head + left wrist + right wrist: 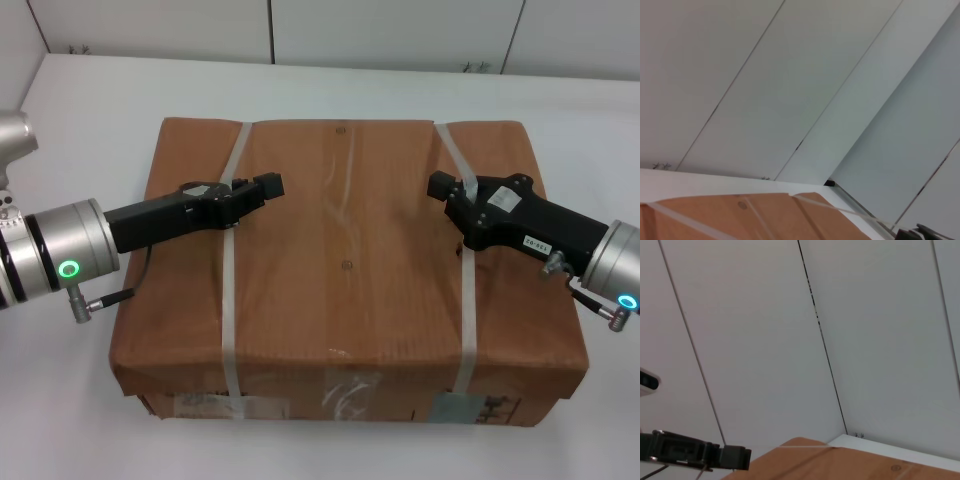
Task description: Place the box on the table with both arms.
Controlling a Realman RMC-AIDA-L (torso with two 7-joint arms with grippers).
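The box is large, flat and brown, with two whitish straps. It rests on the white table, labels on its near side. My left gripper lies low over the box top, across the left strap. My right gripper lies over the box top, across the right strap. Both point inward toward each other. The box top also shows in the left wrist view and in the right wrist view. The left gripper shows far off in the right wrist view.
White wall panels stand behind the table's far edge. Bare tabletop shows left, right and behind the box. A cable hangs from the left wrist, and another from the right wrist.
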